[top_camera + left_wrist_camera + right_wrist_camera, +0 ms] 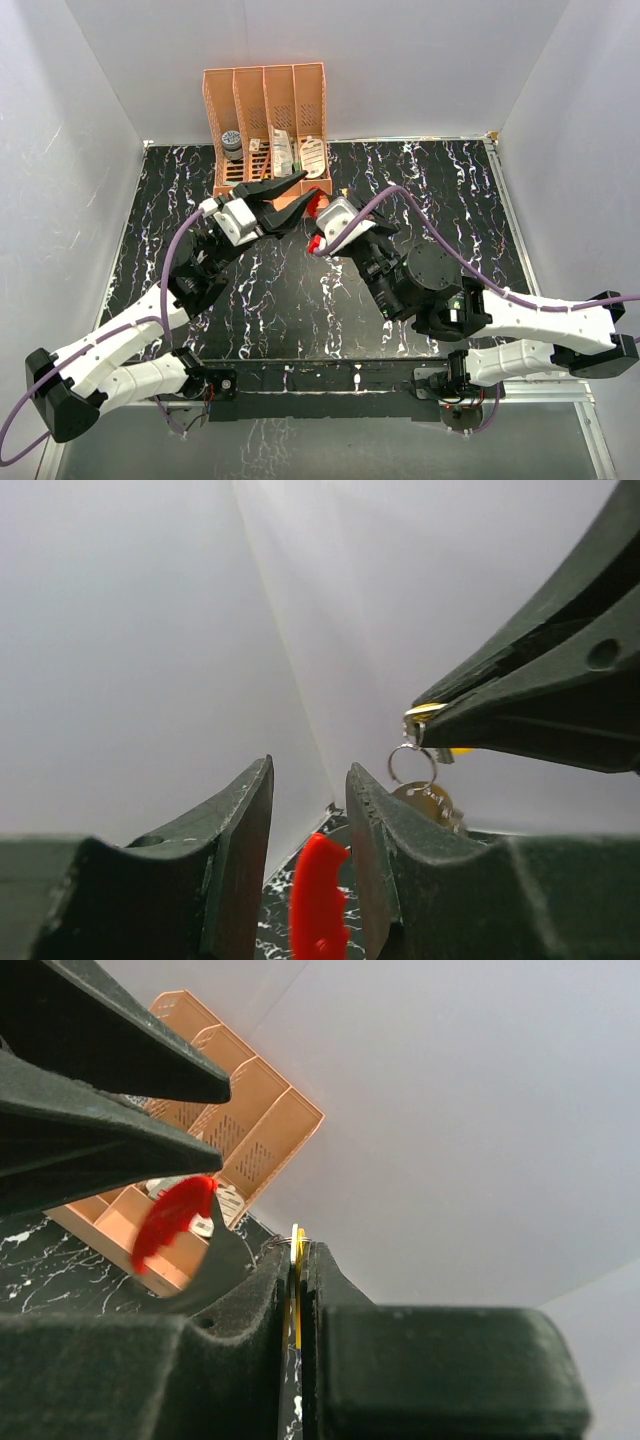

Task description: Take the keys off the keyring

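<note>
My right gripper (298, 1245) is shut on a thin yellow-gold key (297, 1265), held edge-on between its pads above the table. In the left wrist view that gripper's tips (420, 716) pinch the gold key (426, 711). The wire keyring (412, 765) hangs from it, with a second brassy key (435, 802) below. The red tag (318, 900) dangles lower. I see it through the gap of my left gripper (308, 770), which is open with space on both sides of the tag. From above, the left gripper (298, 195) points right at the right gripper (322, 222), and the tag (315, 245) shows red.
An orange divided rack (265, 130) holding small items stands at the back of the black marbled table (300, 300), just behind both grippers. White walls close in the back and sides. The rack (240, 1130) also shows behind the left fingers (100, 1080).
</note>
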### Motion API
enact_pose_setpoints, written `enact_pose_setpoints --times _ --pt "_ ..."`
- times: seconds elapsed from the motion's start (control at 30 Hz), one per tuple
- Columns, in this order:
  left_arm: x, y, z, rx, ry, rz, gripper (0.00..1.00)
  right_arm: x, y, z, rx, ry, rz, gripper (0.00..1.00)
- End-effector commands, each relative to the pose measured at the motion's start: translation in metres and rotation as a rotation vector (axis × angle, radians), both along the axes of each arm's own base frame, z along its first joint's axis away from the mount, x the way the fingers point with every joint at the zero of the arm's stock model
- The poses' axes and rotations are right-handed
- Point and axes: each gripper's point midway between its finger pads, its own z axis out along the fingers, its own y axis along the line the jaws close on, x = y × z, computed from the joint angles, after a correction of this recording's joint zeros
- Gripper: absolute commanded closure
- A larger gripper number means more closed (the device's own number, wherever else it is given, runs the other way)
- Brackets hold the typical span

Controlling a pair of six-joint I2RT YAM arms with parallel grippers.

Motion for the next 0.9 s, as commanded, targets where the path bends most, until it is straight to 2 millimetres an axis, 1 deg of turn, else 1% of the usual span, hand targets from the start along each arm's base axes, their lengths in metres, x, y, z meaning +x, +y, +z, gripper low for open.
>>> enact_pose_setpoints --times 0.0,0.13,0.37,0.6,0.87 --pt "-0.031 0.002 0.033 -0.037 -0.087 -0.117 0.66 -0.004 -0.015 0.028 0.119 -0.016 0.026 1.00" --pt "-0.032 -0.002 0.031 -0.029 -0.072 -0.142 0.66 -0.004 -0.015 0.028 0.125 -0.016 0.031 1.00" --pt "-0.028 -0.018 0.023 0.003 -0.054 -0.185 0.67 -0.004 -0.014 0.027 0.125 -0.015 0.031 1.00" --pt "-0.017 -0.029 0.019 0.012 -0.052 -0.183 0.69 -0.005 -0.016 0.026 0.129 -0.013 0.032 1.00" --pt "-0.015 -0.032 0.021 0.002 -0.068 -0.189 0.69 -0.005 -0.016 0.025 0.131 -0.012 0.034 1.00"
